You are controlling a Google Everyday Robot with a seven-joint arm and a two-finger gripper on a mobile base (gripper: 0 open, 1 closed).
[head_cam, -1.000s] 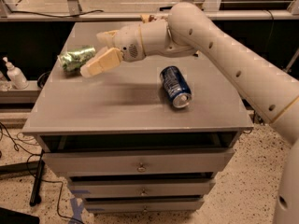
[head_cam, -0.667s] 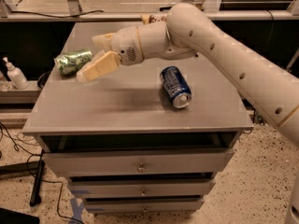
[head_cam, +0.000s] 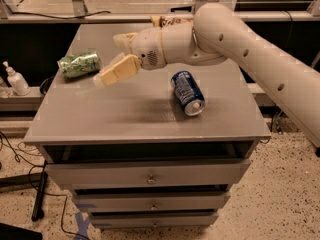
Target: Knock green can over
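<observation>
The green can [head_cam: 79, 65] lies on its side near the left edge of the grey cabinet top [head_cam: 125, 114], its silver end pointing left. My gripper [head_cam: 107, 60] hovers just right of the can, a little above the surface. Its cream fingers [head_cam: 119, 70] are spread apart and hold nothing. The near finger's tip is close to the can's right end; I cannot tell if it touches. The white arm reaches in from the right.
A blue can [head_cam: 187, 92] with white lettering lies on its side right of centre. A snack bag [head_cam: 167, 20] sits at the back behind the arm. A white pump bottle [head_cam: 16, 80] stands on a lower shelf to the left. Drawers [head_cam: 150, 176] are below.
The green can has shifted slightly left and lies on its side throughout. My gripper pushed left toward it, then drew back a little to the right.
</observation>
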